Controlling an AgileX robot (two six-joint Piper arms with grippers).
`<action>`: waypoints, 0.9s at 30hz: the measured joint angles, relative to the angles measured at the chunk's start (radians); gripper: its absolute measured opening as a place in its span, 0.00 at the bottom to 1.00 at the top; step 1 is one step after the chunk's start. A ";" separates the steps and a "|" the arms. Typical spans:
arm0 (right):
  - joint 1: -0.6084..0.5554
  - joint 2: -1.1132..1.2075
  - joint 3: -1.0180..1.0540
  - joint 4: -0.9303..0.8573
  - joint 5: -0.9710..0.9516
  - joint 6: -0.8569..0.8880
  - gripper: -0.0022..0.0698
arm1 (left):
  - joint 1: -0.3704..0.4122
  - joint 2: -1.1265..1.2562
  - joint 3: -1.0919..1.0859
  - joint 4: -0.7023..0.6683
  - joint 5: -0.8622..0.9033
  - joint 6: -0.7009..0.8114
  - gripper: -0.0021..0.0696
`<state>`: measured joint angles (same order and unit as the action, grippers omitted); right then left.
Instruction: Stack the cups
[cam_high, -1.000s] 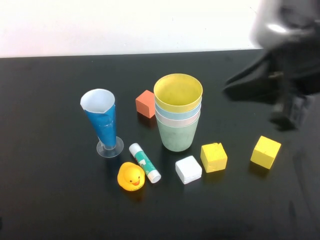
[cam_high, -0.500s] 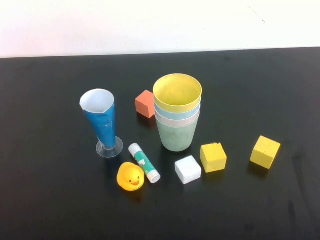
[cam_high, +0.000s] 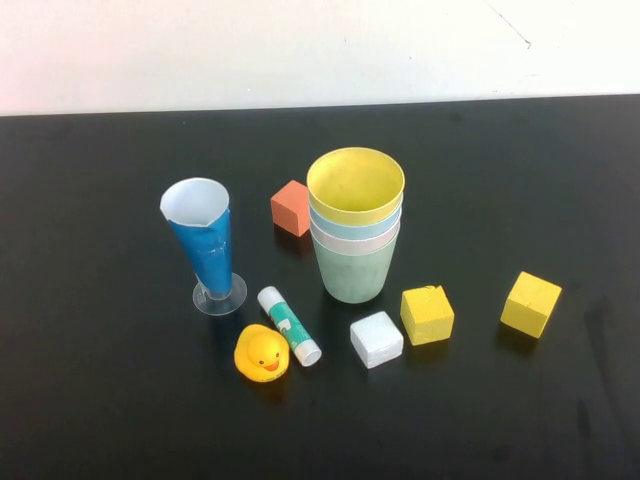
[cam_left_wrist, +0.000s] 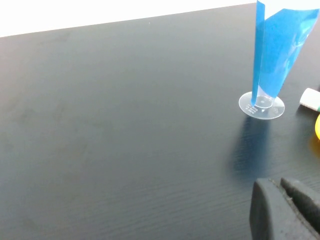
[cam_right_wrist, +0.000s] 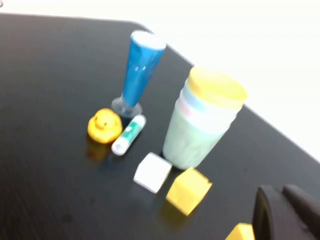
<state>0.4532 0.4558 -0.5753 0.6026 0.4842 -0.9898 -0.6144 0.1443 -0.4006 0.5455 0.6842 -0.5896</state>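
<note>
Several cups stand nested in one upright stack (cam_high: 355, 225) at the middle of the black table: yellow on top, then light blue, white and green at the bottom. The stack also shows in the right wrist view (cam_right_wrist: 205, 120). Neither arm shows in the high view. My left gripper (cam_left_wrist: 280, 182) is shut and empty over bare table, well away from the stack, which does not show in its view. My right gripper (cam_right_wrist: 281, 192) is shut and empty, held back from the stack on the side of the yellow cubes.
A blue cone glass (cam_high: 207, 245) stands left of the stack. An orange cube (cam_high: 291, 207) lies behind it. A glue stick (cam_high: 289, 325), a rubber duck (cam_high: 262, 353), a white cube (cam_high: 377, 339) and two yellow cubes (cam_high: 427, 315) (cam_high: 531, 303) lie in front and to the right.
The right arm, blurred at the upper right of the high view a second ago, has pulled out of that view. The cup stack and the other objects have not moved.
</note>
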 joint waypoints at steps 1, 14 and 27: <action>0.000 0.000 0.006 0.000 0.004 0.000 0.06 | 0.000 0.000 0.000 0.000 0.000 0.000 0.03; 0.000 -0.013 0.188 -0.105 -0.170 0.160 0.06 | 0.000 0.000 0.000 0.000 0.000 -0.002 0.03; -0.299 -0.356 0.440 -0.636 -0.140 0.808 0.06 | 0.000 0.000 0.000 0.000 0.000 -0.002 0.03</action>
<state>0.1542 0.1001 -0.1349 -0.0331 0.3443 -0.1823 -0.6144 0.1443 -0.4006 0.5455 0.6842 -0.5912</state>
